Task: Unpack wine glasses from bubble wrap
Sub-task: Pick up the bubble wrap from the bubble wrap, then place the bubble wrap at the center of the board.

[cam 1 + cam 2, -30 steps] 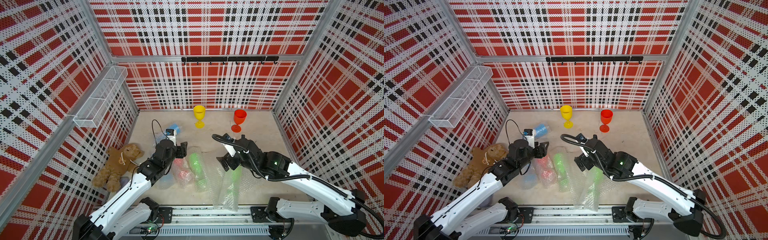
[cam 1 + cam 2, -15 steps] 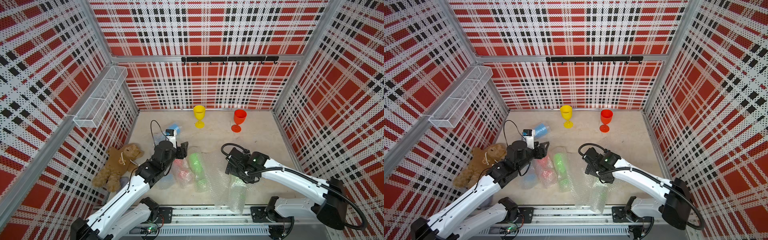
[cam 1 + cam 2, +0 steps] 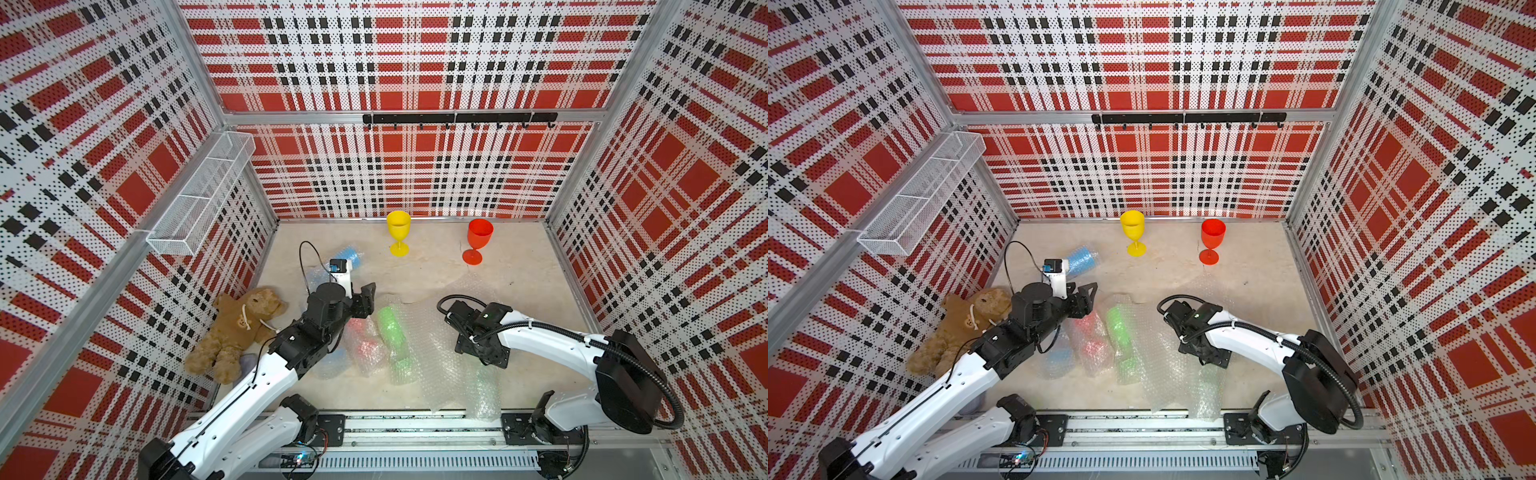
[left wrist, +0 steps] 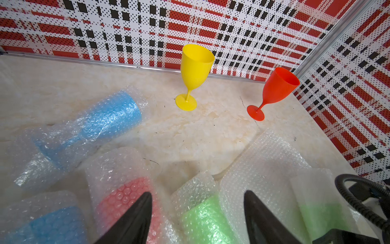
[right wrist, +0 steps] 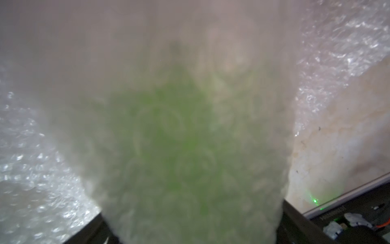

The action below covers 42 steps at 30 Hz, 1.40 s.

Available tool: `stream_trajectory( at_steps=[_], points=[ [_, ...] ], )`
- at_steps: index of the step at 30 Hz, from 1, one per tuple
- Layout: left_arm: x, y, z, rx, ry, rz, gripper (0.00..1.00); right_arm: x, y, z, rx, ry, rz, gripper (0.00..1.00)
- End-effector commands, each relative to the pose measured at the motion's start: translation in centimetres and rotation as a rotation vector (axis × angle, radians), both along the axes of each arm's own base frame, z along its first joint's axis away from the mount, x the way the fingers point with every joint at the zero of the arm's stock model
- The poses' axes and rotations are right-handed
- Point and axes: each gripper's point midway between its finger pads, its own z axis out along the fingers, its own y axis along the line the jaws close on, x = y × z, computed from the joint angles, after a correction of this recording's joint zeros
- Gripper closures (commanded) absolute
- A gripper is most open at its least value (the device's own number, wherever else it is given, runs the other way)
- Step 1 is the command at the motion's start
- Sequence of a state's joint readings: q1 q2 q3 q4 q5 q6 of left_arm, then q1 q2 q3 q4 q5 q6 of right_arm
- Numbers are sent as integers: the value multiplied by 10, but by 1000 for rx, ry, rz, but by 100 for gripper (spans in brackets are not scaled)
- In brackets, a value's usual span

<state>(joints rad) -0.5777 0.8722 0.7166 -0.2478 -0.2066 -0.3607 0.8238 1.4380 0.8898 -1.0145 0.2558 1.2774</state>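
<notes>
A bare yellow wine glass [image 3: 399, 232] and a bare red one [image 3: 478, 239] stand upright near the back wall. Several more lie in bubble wrap: a blue one [image 4: 101, 122], a second blue one [image 4: 48, 228], a red one [image 4: 124, 196] and a green one [image 4: 202, 219]. My left gripper [image 4: 197, 195] hovers open over the wrapped red and green ones, holding nothing. Low over another wrapped green wine glass [image 5: 179, 147] is my right gripper [image 3: 482, 353], open. Its jaws stand wide on either side, and the bundle fills the gap. A loose sheet of bubble wrap [image 3: 432, 345] lies between the arms.
A brown teddy bear [image 3: 241, 328] lies by the left wall, with a grey cloth [image 3: 247, 365] at its feet. A white wire basket [image 3: 199, 195] hangs on the left wall and a black hook rail [image 3: 457, 118] on the back wall. The metal front rail [image 3: 415, 419] edges the floor.
My right arm has drawn back towards the front and dropped onto the wrapped green wine glass, and its jaws have narrowed a little. The left arm has barely moved.
</notes>
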Motion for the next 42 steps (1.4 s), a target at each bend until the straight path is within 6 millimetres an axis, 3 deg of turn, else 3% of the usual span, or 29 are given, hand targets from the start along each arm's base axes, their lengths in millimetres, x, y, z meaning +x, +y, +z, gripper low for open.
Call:
stream_trajectory(
  at_steps=[1,8,12,15,20,23,25,32,35,37,42],
  points=[
    [1,2,5,0,-16,10,30,7,-6,3,-28,-45,12,14],
    [3,2,1,4,-6,12,30,9,-17,40,-45,-103,34,25],
    [4,2,0,7,-3,16,29,15,-13,64,-35,-129,83,27],
    [4,3,-1,8,-2,17,29,29,7,89,19,-176,194,28],
    [5,3,-4,14,6,20,29,46,87,117,277,-206,587,25],
    [6,2,-6,18,13,20,29,46,113,111,368,-148,743,25],
    [6,2,-8,20,16,21,29,47,118,99,386,-102,816,24],
    [9,3,-14,30,33,29,29,66,102,49,377,-5,826,22],
    [10,4,-14,25,37,28,29,69,107,37,420,9,824,12],
    [11,3,-14,20,40,22,29,74,106,38,399,-8,823,1],
    [11,-6,-6,7,58,-19,29,99,82,75,224,-158,800,0]
  ],
)
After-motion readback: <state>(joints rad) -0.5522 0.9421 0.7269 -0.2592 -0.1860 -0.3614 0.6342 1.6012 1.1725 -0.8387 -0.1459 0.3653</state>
